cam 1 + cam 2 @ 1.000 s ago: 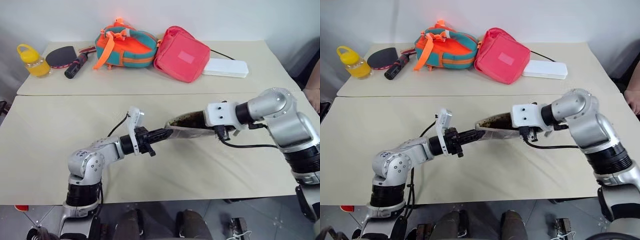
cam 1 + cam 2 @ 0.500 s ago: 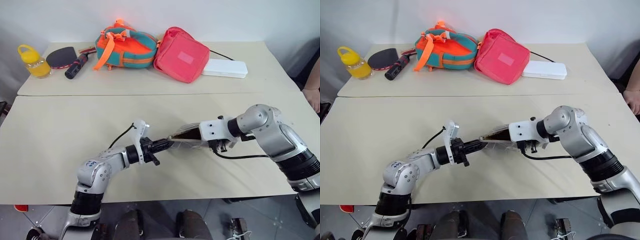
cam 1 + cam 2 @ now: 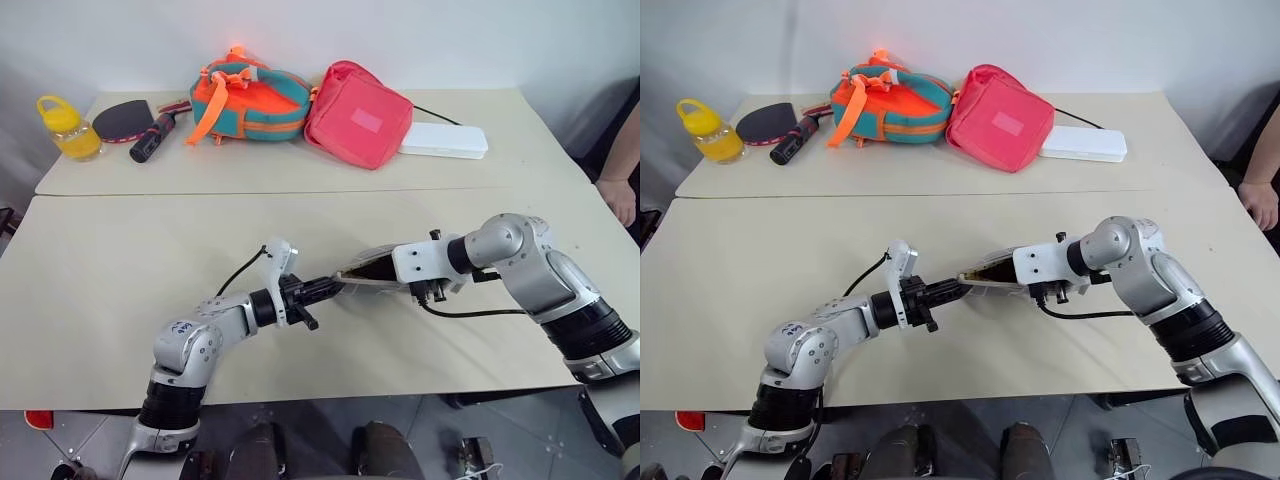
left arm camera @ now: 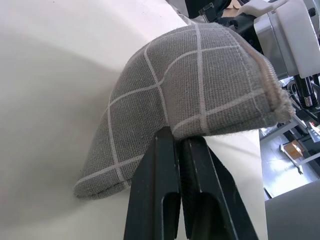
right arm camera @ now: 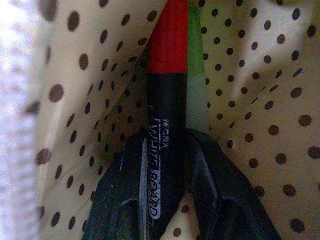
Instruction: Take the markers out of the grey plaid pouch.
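While my left gripper (image 4: 177, 150) keeps its fingers pressed together on the near edge of the grey plaid pouch (image 3: 372, 268), I judge it's there to anchor the fabric so the mouth stays open. That pouch sits mid-table, well in front of the pink-red bag (image 3: 358, 112). My right gripper (image 5: 167, 150) is pushed inside the pouch, fingers clamped on the red marker (image 5: 166, 100), with the green marker (image 5: 196, 85) just beside it. From the head views I see no markers; the right wrist view shows them against the dotted lining.
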